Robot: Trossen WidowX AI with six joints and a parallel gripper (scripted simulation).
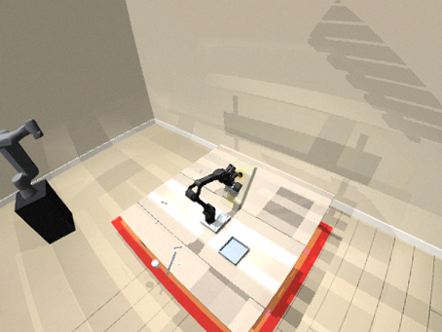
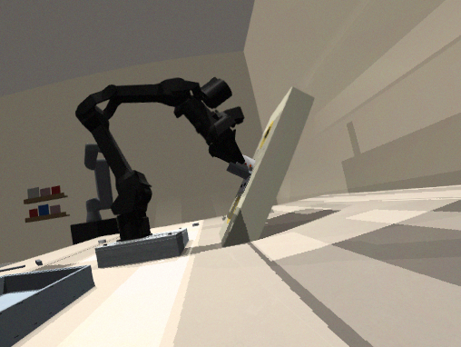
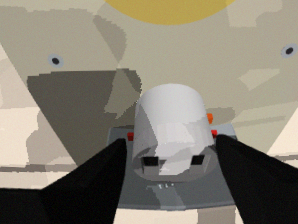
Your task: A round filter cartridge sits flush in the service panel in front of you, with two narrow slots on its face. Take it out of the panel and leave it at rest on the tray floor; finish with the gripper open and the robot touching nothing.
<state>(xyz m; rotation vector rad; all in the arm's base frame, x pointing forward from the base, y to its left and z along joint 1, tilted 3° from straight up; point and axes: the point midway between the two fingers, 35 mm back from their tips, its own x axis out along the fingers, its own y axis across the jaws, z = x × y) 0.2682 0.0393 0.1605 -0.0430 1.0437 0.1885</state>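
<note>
The pale cylindrical filter cartridge point(image 2: 249, 162) point(image 3: 172, 112) is out of the panel's round opening and sits on a grey ledge point(image 2: 237, 170) point(image 3: 175, 198) on the panel's front. Its end with two dark slots faces the wrist camera. The service panel point(image 2: 278, 159) point(image 3: 245, 70) leans back, with the yellow ring point(image 1: 240, 175) point(image 2: 266, 133) point(image 3: 170, 12) above the cartridge. My gripper point(image 2: 245, 165) point(image 3: 171, 143) is open, one black finger on each side of the cartridge, with narrow gaps in the wrist view. The tray point(image 1: 233, 251) point(image 2: 56, 295) is empty in the top view.
The arm's base plate point(image 1: 220, 222) point(image 2: 141, 250) stands between the panel and the tray. Small red and orange parts flank the cartridge on the ledge. A thin rod point(image 1: 171, 263) and a white round thing point(image 1: 155, 264) lie toward the table's red-striped edge. Another arm stands on a black pedestal point(image 1: 45, 213).
</note>
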